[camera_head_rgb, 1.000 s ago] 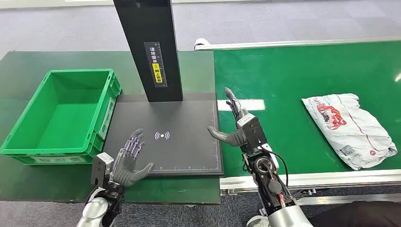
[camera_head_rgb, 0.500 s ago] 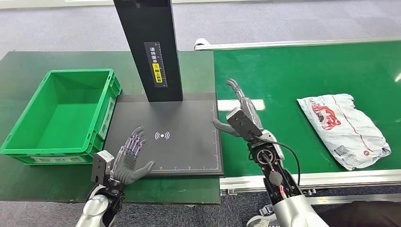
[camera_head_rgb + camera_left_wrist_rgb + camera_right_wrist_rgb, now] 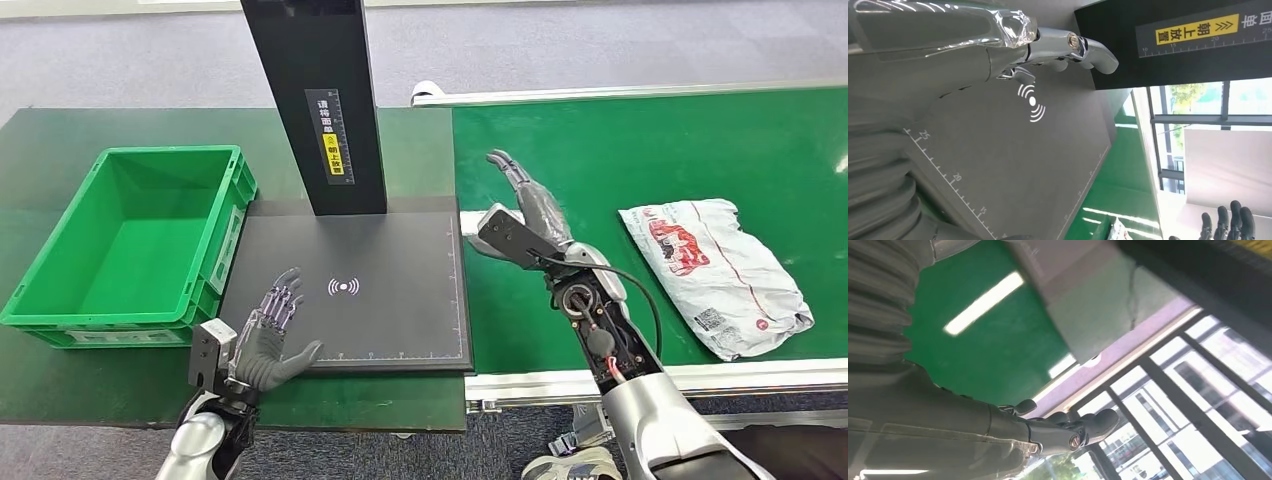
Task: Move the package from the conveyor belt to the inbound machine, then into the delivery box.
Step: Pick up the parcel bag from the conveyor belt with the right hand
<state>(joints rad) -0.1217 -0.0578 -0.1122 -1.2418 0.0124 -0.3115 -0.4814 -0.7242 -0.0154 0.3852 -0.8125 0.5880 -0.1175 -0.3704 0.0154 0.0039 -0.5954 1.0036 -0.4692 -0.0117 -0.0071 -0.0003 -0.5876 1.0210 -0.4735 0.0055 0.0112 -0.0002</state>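
The right hand [image 3: 525, 205] hangs above the conveyor belt [image 3: 620, 150], just past the right edge of the inbound machine [image 3: 400, 320]. Its fingers are stretched out and apart, pointing toward eleven o'clock in the head view, and it holds nothing. In the right wrist view the same hand [image 3: 1058, 432] shows its extended fingers with nothing between them.

The package [image 3: 715, 270], a crumpled white mailer bag with red print, lies flat on the belt at about three o'clock from that hand, near but clearly apart from it, with bare green belt between the two. Nothing touches it.

The left hand [image 3: 268, 335] rests low over the front left corner of the machine's dark plate, at roughly eight o'clock from the white scan symbol [image 3: 343, 287]. Its fingers are spread and it grips nothing; the left wrist view shows that hand [image 3: 998, 45] with its fingers reaching out over the plate toward the symbol.

At nine o'clock from the plate stands the green delivery box [image 3: 60, 300], with nothing visible inside. The machine's black upright column [image 3: 320, 100] rises at twelve o'clock from the symbol.

As I judge it, no step of the task is done: the package remains on the belt, ungrasped. Picking it up, laying it on the plate and dropping it into the box all remain.
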